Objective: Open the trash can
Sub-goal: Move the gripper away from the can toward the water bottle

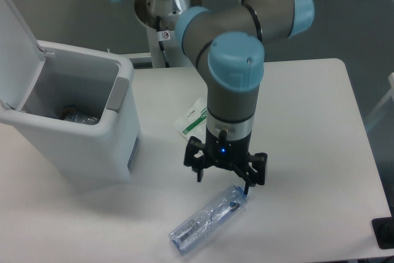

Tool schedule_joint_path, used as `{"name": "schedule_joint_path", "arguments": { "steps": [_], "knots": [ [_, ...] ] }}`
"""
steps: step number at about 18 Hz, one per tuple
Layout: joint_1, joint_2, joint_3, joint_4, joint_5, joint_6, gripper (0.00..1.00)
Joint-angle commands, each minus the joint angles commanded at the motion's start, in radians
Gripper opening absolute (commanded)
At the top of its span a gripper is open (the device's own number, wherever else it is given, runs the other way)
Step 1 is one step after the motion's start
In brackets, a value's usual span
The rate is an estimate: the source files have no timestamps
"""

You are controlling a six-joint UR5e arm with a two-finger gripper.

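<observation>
Black and spread wide, the pincer [224,176] points down at the tabletop [308,121] with its two fingers [198,167] apart and nothing between them; a small blue light glows on its body just above. It hangs over the cap end of a clear plastic bottle [209,218], which lies on its side at about 6 o'clock from the pincer, its length running from 1 o'clock to 7 o'clock. Whether a fingertip touches the bottle cannot be told.

Above the pincer rises the arm [237,72], grey metal tubes with pale blue joint caps, going up toward 12 o'clock and out of the top of the view.

At 11 o'clock from the pincer, partly hidden behind the arm, lies a flat white pouch [194,119] with green print on it.

Well apart, at about 9 to 10 o'clock, stands the trash can [92,152], a large boxy white bin at the left side of the tabletop. Its lid [15,47] is already up, tilted back on the far left edge, so the inside shows. A grey tab [119,95] sits at the rim on the side nearest the arm. Something lies at the bottom of the bin, too dim to name.
</observation>
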Motion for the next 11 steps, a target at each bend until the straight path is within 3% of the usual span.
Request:
{"name": "schedule_joint_path", "arguments": {
  "steps": [5,11],
  "knots": [
    [0.163,0.012,-0.061,0.01,0.005,0.12,1.0],
    [0.206,0.049,-0.083,0.01,-0.001,0.383,1.0]
  ]
}}
